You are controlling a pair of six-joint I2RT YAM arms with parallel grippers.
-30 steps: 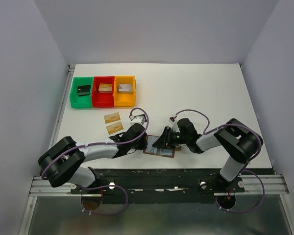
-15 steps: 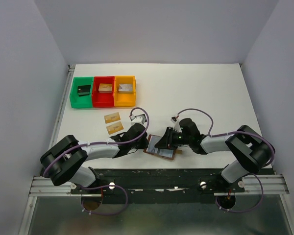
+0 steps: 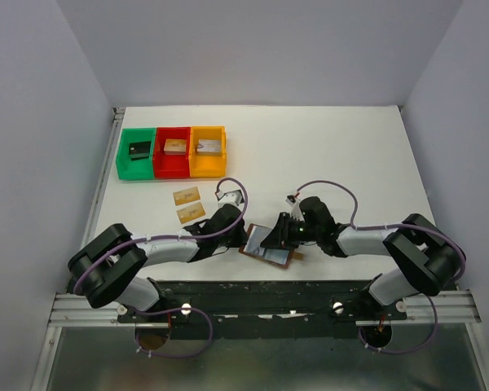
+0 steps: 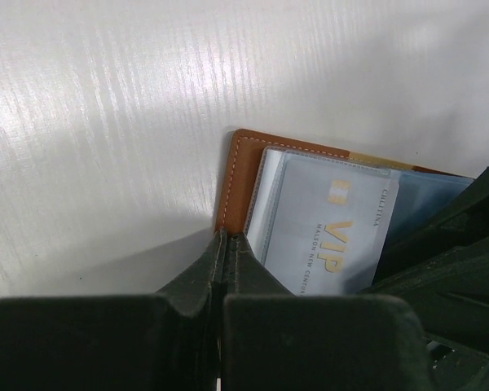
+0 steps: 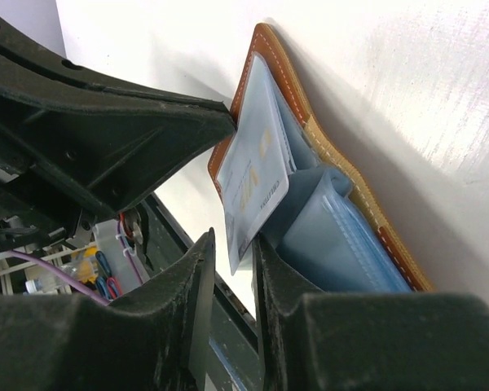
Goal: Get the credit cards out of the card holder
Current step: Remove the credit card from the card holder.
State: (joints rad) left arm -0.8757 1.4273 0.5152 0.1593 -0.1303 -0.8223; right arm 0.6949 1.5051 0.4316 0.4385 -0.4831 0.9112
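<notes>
The brown leather card holder (image 3: 267, 254) lies open near the front table edge, and its pale blue pockets show in the right wrist view (image 5: 342, 236). My left gripper (image 3: 241, 233) is shut on its left brown edge (image 4: 236, 163). My right gripper (image 3: 275, 235) is part open around a whitish credit card with gold "VIP" print (image 5: 257, 175), which stands partly out of a pocket and tilts up. The card's corner sits between my right fingers (image 5: 232, 244). The same card shows in the left wrist view (image 4: 334, 228). Two tan-gold credit cards (image 3: 187, 196) (image 3: 191, 213) lie on the table to the left.
Green (image 3: 122, 159), red (image 3: 173, 169) and orange (image 3: 208, 169) bins stand at the back left, each with a small block inside. The dark front rail (image 3: 269, 289) runs just below the card holder. The two arms' grippers nearly meet over it.
My right arm has stretched out lower and to the right. The pale card now stands further up out of the card holder. The left gripper has stayed at the holder's edge.
</notes>
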